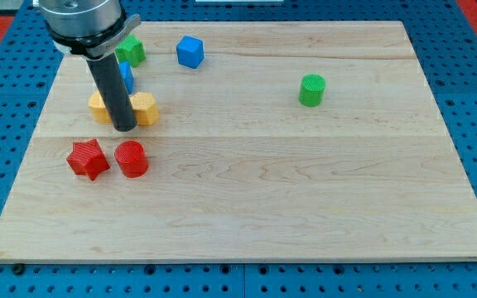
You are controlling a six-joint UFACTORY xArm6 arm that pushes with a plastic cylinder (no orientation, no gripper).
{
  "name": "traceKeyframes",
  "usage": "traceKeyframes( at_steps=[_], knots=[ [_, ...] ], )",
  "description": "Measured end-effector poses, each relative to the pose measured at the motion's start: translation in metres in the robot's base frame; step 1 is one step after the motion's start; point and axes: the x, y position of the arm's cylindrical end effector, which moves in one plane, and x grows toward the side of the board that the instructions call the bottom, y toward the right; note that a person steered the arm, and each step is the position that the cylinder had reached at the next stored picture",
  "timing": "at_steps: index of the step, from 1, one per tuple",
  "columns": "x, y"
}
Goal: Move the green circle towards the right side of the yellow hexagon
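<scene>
The green circle (311,89) stands alone on the wooden board (305,190), right of centre near the view's top. The yellow hexagon (143,108) lies at the left, with another yellow block (98,106) beside it, partly hidden by my rod. My tip (124,127) rests on the board between the two yellow blocks, touching or almost touching the hexagon's left edge. It is far left of the green circle.
A red star (87,158) and a red circle (131,158) lie just below my tip. A blue cube (190,51) and a green block (131,50) sit near the top left. Another blue block (126,76) is partly hidden behind the rod.
</scene>
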Motion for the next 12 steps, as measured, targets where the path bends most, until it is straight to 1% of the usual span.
traceKeyframes(
  at_steps=[1,2,4,5,6,7,9,10,11,12],
  knots=[
    [0.013,0.008],
    [0.021,0.038],
    [0.006,0.233],
    [-0.011,0.271],
    [-0.044,0.275],
    [-0.068,0.277],
    [-0.080,0.280],
    [-0.112,0.298],
    [-0.130,0.290],
    [-0.139,0.271]
  ],
)
